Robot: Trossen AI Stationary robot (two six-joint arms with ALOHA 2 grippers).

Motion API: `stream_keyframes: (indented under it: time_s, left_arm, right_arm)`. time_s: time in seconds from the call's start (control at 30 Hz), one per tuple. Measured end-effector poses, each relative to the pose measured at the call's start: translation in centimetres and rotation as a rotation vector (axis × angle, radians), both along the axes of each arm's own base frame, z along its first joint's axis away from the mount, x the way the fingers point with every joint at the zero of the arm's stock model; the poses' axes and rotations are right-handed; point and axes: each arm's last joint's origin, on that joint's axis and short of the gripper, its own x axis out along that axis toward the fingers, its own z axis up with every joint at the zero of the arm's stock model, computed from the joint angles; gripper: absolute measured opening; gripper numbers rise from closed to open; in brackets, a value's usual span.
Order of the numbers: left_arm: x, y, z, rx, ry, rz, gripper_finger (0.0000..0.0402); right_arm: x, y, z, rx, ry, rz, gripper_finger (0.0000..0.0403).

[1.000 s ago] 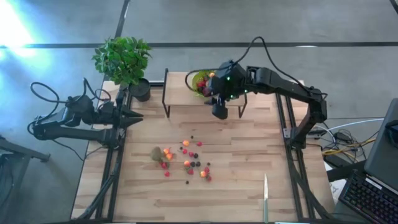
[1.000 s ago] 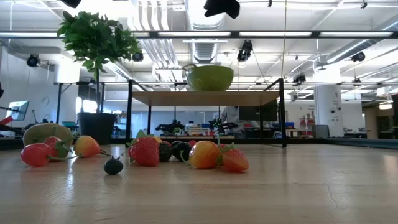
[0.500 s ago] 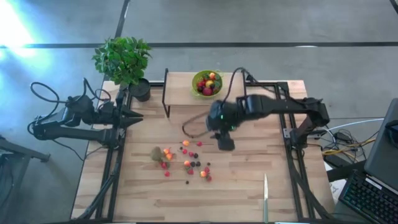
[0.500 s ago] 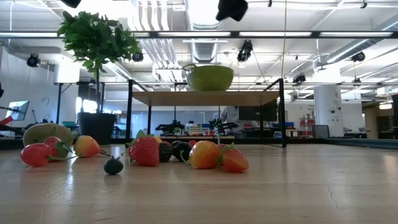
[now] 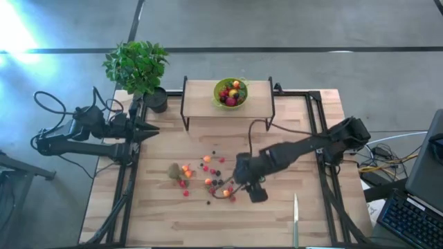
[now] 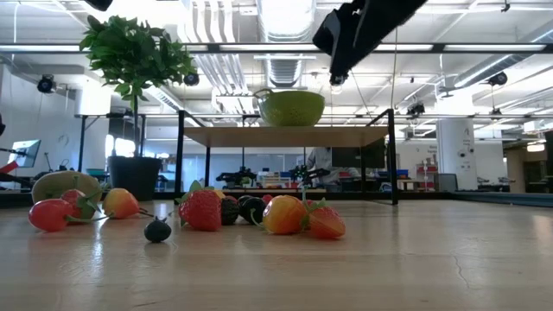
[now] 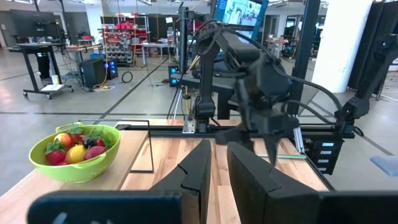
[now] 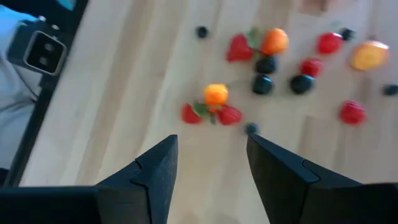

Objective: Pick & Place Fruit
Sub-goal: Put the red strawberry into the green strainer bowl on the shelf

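Note:
Several small toy fruits (image 5: pixel 208 176), red, orange and dark, lie scattered on the wooden table, with a brown kiwi (image 5: pixel 174 170) at their left. The low view shows them in a row (image 6: pixel 285 216), the kiwi (image 6: pixel 65 183) farthest left. My right gripper (image 5: pixel 255 192) hangs open above the table just right of the cluster, tilted downward; in its wrist view an orange fruit with red berries (image 8: pixel 216 94) lies beyond the fingers (image 8: pixel 211 142). A lime-green bowl (image 5: pixel 216 90) holding some fruit stands on a raised shelf (image 5: pixel 201 100). My left gripper (image 5: pixel 154 131) waits slightly open at the left edge.
A potted plant (image 5: pixel 138 66) stands at the far left corner. A slim knife (image 5: pixel 295 218) lies near the front edge, right of my right gripper. The shelf's dark legs (image 5: pixel 184 114) stand on the table behind the fruit. Bare wood lies left of the kiwi.
My right gripper has swung from beside the bowl on the shelf toward the table's near edge and down, tipping further downward, and now hangs over the right side of the fruit cluster. The fruits and the bowl have stayed where they were.

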Motion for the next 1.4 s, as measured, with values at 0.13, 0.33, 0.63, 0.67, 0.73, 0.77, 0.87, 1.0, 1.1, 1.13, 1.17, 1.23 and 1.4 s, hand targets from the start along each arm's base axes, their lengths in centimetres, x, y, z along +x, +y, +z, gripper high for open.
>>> stream_keyframes:
  time_s: [0.13, 0.33, 0.63, 0.67, 0.73, 0.77, 0.87, 1.0, 1.1, 1.13, 1.17, 1.23, 1.4]
  left_arm:
    - [0.0, 0.0, 0.0, 0.0, 0.0, 0.0, 0.0062]
    - [0.0, 0.0, 0.0, 0.0, 0.0, 0.0, 0.0062]
    - [0.0, 0.0, 0.0, 0.0, 0.0, 0.0, 0.0062]
    - [0.0, 0.0, 0.0, 0.0, 0.0, 0.0, 0.0062]
    - [0.0, 0.0, 0.0, 0.0, 0.0, -0.001, 0.0062]
    - [0.0, 0.0, 0.0, 0.0, 0.0, -0.001, 0.0062]
    - [0.0, 0.0, 0.0, 0.0, 0.0, -0.001, 0.0062]
    - [0.0, 0.0, 0.0, 0.0, 0.0, -0.001, 0.0062]
    - [0.1, 0.0, 0.0, 0.0, 0.002, -0.001, 0.0062]
    - [0.1, 0.0, 0.0, 0.0, 0.003, -0.001, 0.0062]
    - [0.1, 0.0, 0.0, 0.0, 0.005, -0.001, 0.0062]
    - [0.1, 0.0, -0.1, 0.0, 0.006, 0.0, 0.0062]
    - [0.1, 0.0, -0.1, 0.0, 0.006, -0.001, 0.0062]
  right_arm:
    - [0.0, 1.2, -1.5, 0.039, -0.075, 0.012, 0.018]
    - [0.0, 1.9, -3.5, 0.083, -0.171, -0.005, 0.0169]
    - [-0.9, 1.4, -6.9, 0.114, -0.221, -0.094, 0.0182]
    - [-1.1, 1.4, -7.2, 0.118, -0.223, -0.102, 0.0183]
    - [-1.3, 1.2, -8.0, 0.118, -0.227, -0.13, 0.0185]
    - [-1.4, 1.2, -8.4, 0.121, -0.228, -0.139, 0.0185]
    - [-1.4, 1.1, -9.5, 0.116, -0.224, -0.163, 0.0181]
    - [-0.7, 1.3, -10.8, 0.093, -0.205, -0.18, 0.0176]
    - [0.1, 1.5, -11.5, 0.079, -0.195, -0.187, 0.0178]
    - [0.4, 1.7, -11.6, 0.079, -0.199, -0.186, 0.018]
    - [0.6, 1.7, -11.7, 0.077, -0.196, -0.185, 0.0183]
    - [1.0, 1.8, -12.0, 0.071, -0.187, -0.183, 0.0187]
    - [1.5, 1.9, -11.8, 0.052, -0.147, -0.186, 0.018]
